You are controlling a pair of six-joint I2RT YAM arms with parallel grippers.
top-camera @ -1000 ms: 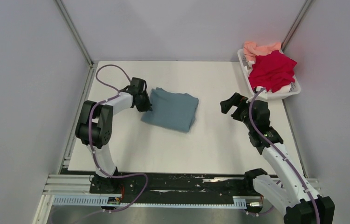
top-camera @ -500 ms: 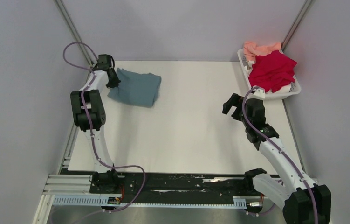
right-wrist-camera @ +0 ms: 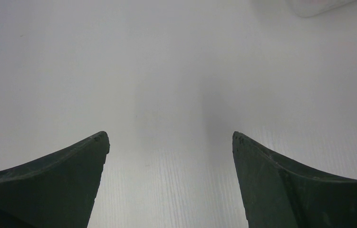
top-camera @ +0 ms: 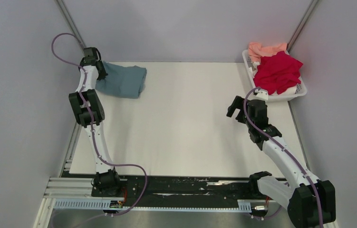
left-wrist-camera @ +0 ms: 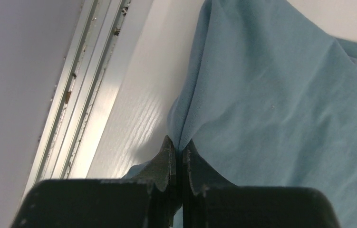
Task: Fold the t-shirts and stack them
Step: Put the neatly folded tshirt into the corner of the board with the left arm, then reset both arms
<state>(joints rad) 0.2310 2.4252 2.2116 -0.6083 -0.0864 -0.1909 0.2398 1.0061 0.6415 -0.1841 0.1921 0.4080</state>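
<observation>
The folded teal tee had slid within the last second from the middle-left of the table to its far left corner, just beside the rail. My left gripper had dragged it there, jaws pressed together on a pinch of its edge. I judged it parked as the base of the stack. The red tee and pink tee lay heaped in the basket, unfolded. My right gripper hovered near the basket, jaws spread wide and empty, well placed to fetch the red one.

One teal t-shirt, one red t-shirt, one pink t-shirt, one white basket, one table
</observation>
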